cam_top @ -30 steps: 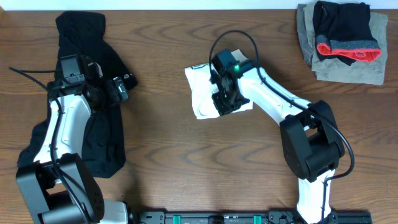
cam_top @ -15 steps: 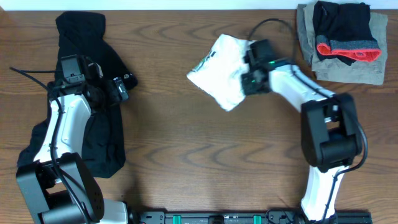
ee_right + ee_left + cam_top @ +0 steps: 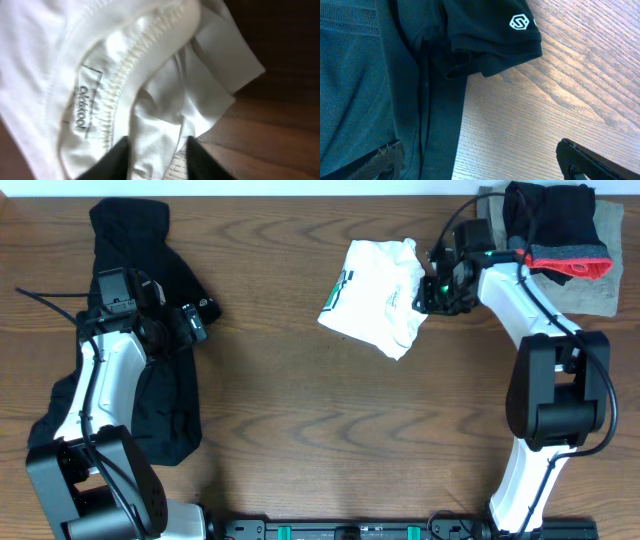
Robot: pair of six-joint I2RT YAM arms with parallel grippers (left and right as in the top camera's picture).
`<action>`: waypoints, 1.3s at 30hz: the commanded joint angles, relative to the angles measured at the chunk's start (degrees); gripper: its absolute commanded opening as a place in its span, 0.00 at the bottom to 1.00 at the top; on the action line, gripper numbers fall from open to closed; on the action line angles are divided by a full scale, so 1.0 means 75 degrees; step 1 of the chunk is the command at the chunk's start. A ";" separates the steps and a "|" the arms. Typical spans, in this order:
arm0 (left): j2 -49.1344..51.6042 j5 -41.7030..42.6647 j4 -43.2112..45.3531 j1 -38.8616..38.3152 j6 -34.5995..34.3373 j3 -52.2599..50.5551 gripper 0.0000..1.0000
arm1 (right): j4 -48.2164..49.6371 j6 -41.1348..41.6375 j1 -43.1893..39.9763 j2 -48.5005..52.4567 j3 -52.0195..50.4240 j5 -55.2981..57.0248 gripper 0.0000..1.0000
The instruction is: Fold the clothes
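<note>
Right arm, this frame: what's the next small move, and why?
Probably move the right gripper back to the shirt's right edge and close on it. The white T-shirt lies bundled on the table, near the stack of folded clothes, and the wrist view shows a fold of its fabric between the fingers; closing there would give a hold for folding it.

One white T-shirt (image 3: 375,295), one black hooded garment (image 3: 175,405), one folded pile (image 3: 560,225).

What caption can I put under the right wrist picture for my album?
White T-shirt collar and label up close, fabric between the right gripper's fingertips.
</note>
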 commanded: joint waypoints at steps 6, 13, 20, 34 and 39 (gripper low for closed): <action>0.0099 -0.0099 0.0006 0.0032 0.0047 0.0006 0.98 | 0.0286 0.0268 -0.0064 0.0140 -0.0035 0.0085 0.82; 0.0099 -0.0096 -0.0015 0.0032 0.0047 0.0006 0.98 | 0.0533 0.1343 -0.0061 0.0565 -0.0251 0.0050 0.99; 0.0099 -0.0099 -0.0012 0.0032 0.0044 0.0006 0.98 | 0.0839 0.2037 0.0070 0.0851 -0.0289 -0.0175 0.90; 0.0099 -0.0096 -0.0015 0.0032 0.0047 0.0006 0.98 | 0.1527 0.2769 0.0828 0.1259 -0.0300 -0.0501 0.31; 0.0099 -0.0096 -0.0015 0.0032 0.0047 0.0006 0.98 | 0.1920 0.2445 0.0752 0.1253 -0.0297 -0.0560 0.01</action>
